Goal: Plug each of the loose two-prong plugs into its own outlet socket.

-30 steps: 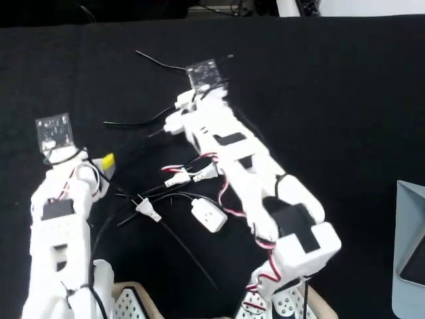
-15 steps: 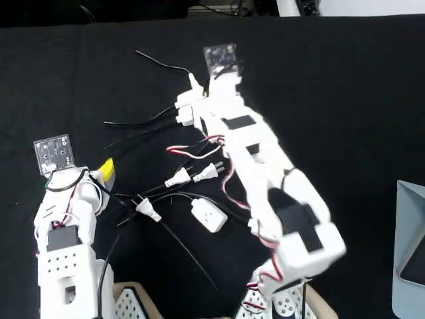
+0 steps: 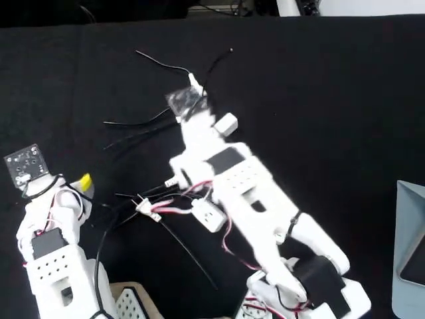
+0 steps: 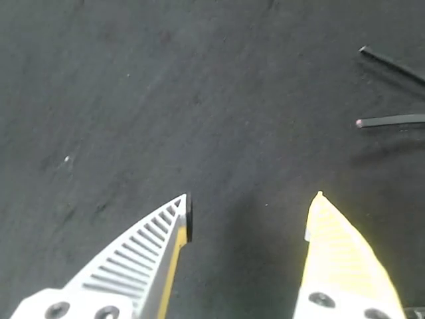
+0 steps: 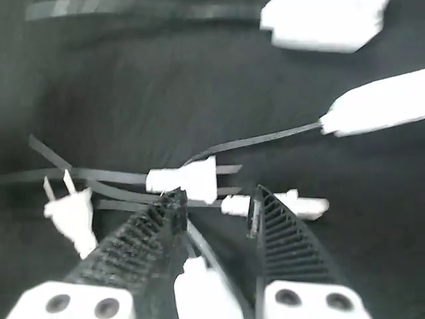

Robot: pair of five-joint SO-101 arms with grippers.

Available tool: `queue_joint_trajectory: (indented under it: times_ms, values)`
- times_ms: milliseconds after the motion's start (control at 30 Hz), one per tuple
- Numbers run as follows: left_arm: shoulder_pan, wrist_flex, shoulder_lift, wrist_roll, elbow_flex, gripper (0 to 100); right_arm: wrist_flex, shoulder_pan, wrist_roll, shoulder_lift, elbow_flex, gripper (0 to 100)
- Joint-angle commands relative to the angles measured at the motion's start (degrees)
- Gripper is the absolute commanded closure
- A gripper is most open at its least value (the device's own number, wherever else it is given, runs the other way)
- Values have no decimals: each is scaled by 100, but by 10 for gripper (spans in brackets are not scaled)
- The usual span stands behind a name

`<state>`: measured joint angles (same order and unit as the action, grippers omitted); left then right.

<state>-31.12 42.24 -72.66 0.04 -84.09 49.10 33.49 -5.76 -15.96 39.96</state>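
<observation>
High view: right arm swung back from the black-cloth table's [image 3: 332, 100] far edge to mid-table. Its black claw [image 5: 216, 196] is spread and empty over the white two-prong plugs [image 5: 186, 179]. Left yellow-and-white claw [image 4: 252, 206] pulled back, spread too. Grab looks next.

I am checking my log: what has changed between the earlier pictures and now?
The right arm drew back from the far side; the right claw, open, is now over the loose plugs. The left arm withdrew toward the near left, the left claw open. Nothing was gripped; the outlet socket stayed put.
</observation>
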Motion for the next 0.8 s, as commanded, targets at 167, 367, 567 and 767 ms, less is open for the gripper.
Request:
queue_joint_trajectory:
  times_ms: [167,367,567,767]
  values:
    - [-84,62,-79,35,215,715,-387,-141,1125,-259,479,846]
    - [-84,70,-79,35,207,715,-387,-615,2936,-259,488,843]
    - [-84,70,-53,26,207,715,70,-703,4097,-233,268,842]
    - [-75,44,-79,26,127,715,1600,-712,4281,611,-1182,781]
